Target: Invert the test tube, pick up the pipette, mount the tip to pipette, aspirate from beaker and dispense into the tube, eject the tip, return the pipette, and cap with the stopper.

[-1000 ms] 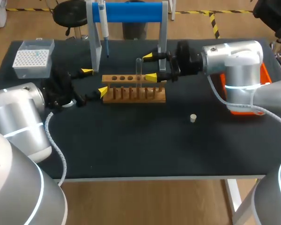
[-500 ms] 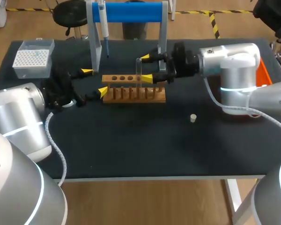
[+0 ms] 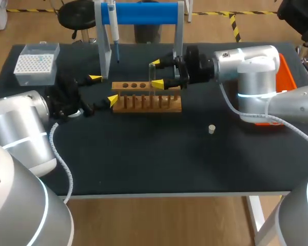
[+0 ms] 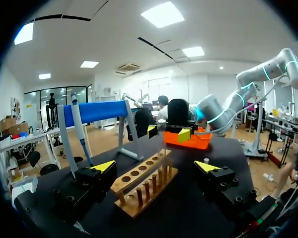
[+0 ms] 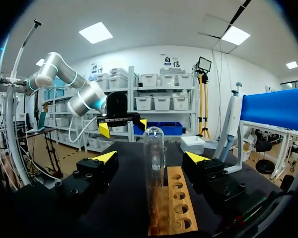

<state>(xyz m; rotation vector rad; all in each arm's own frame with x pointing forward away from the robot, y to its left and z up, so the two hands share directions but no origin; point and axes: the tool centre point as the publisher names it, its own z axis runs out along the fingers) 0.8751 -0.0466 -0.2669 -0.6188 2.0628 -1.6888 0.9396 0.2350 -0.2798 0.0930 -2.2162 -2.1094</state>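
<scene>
Supporting table [image 3: 159, 164]: black top. I take clock bearings from its centre in the head view, with 12 o'clock at the far edge.
Left arm [image 3: 20, 133]: enters from 8 o'clock; its wrist lies at 9 o'clock.
Right arm [image 3: 251, 66]: enters from 3 o'clock and reaches across at 1 o'clock toward the rack [image 3: 146, 101].
Stand [image 3: 143, 13]: blue crossbar on two grey posts, at 12 o'clock by the far edge.
Orange bin [image 3: 290, 82]: at 2 o'clock, partly hidden behind the right arm. I cannot see its contents.
Tip box [image 3: 37, 62]: at 10 o'clock in the far corner, well apart from the rack.
Rack: wooden, at 12 o'clock just beyond centre, with its long side running from 9 to 3 o'clock.
Left gripper [image 3: 103, 89]: fingers spread, holding nothing. The rack's 9 o'clock end is just ahead of it, and one yellow tip is just beside that end.
Right gripper [image 3: 156, 74]: fingers spread wide, one on each side of the test tube [image 5: 154, 168]. The right wrist view shows a gap on both sides.
Pipette [image 3: 114, 36]: hangs upright on the stand beside its 9 o'clock post, narrow end down.
Test tube: clear, upright on the rack, rounded end uppermost, with three open holes on its 9 o'clock side.
Stopper [image 3: 211, 128]: small and pale, alone on the table at 4 o'clock, well apart from the rack.
</scene>
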